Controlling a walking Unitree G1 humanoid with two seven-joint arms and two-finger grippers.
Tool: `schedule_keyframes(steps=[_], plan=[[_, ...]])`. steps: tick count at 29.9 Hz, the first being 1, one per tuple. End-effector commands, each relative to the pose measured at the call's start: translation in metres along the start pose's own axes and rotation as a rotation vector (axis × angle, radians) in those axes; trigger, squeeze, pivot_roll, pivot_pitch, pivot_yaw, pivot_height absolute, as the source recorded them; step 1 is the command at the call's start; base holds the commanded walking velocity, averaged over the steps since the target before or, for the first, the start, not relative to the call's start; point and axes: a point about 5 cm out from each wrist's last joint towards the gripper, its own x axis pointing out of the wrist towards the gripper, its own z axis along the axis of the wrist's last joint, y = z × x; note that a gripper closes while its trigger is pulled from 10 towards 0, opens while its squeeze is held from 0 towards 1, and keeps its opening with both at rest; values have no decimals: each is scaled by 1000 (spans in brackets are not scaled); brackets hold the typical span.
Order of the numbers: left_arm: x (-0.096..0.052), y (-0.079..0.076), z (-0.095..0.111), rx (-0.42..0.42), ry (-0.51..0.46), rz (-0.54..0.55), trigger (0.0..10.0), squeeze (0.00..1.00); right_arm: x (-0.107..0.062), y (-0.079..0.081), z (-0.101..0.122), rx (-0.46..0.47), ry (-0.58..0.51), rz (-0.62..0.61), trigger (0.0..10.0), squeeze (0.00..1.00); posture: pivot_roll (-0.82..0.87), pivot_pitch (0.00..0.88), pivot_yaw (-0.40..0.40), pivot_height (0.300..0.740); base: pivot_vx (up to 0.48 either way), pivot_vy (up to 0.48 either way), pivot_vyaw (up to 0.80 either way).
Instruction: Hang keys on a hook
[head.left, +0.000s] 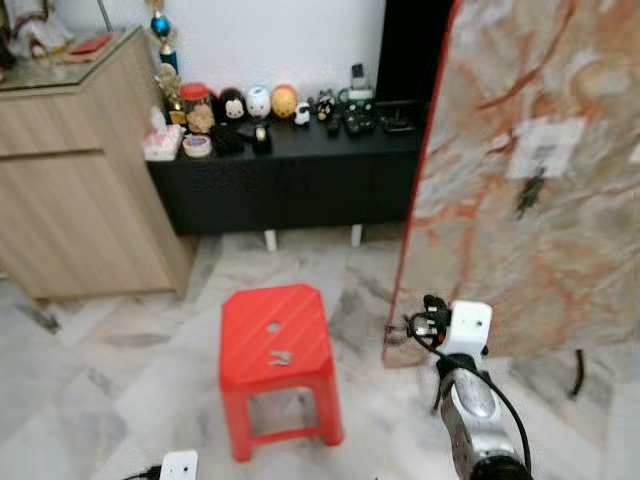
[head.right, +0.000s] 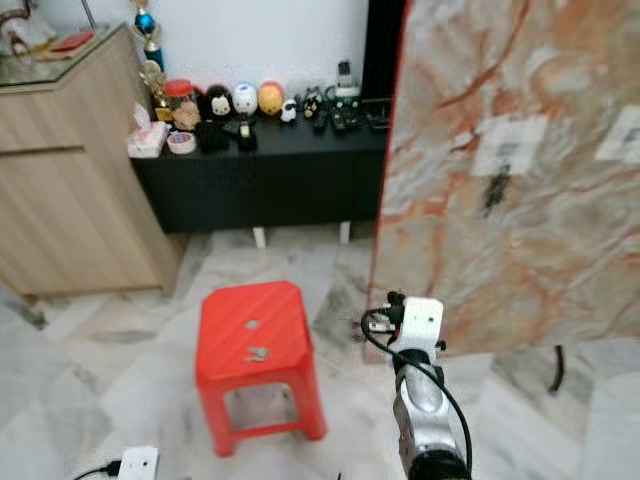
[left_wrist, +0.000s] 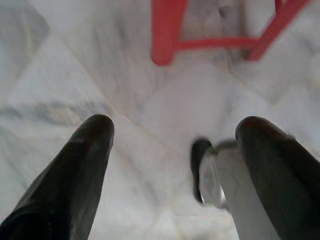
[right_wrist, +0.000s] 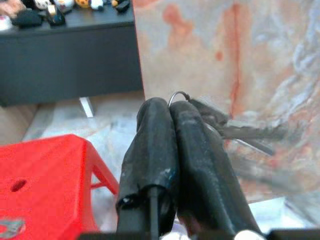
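The right gripper (right_wrist: 172, 145) is seen with its two black fingers pressed together, clamped on a small bunch of dark metal keys on a thin wire ring (right_wrist: 220, 122); the bunch projects past the fingertips, blurred, so the key count cannot be told. The left gripper (left_wrist: 175, 150) hangs low over the pale marble floor (left_wrist: 75, 75), fingers apart. Just beside the right gripper stands a red plastic stool (head.left: 277, 345) with a small metal item on its seat. Beyond, an orange-veined marbled board (head.left: 530, 180) carries a dark bunch of keys hanging below a white pad (head.left: 530, 190). The pickup is judged complete; the carry upward to the hook and the hanging remain.
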Motion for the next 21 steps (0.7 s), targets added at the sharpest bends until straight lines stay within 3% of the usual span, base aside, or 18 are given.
schedule_keyframes(steps=[1,21], plan=[[0,2,0,-3,5,8,10000,0,3,0,5,-8,-20,7,10000,0,39,5,15,740,0,-480,0],[1,2,0,-13,10,16,10000,0,5,-2,9,-12,-33,-6,10000,0,36,23,13,740,0,-466,0]])
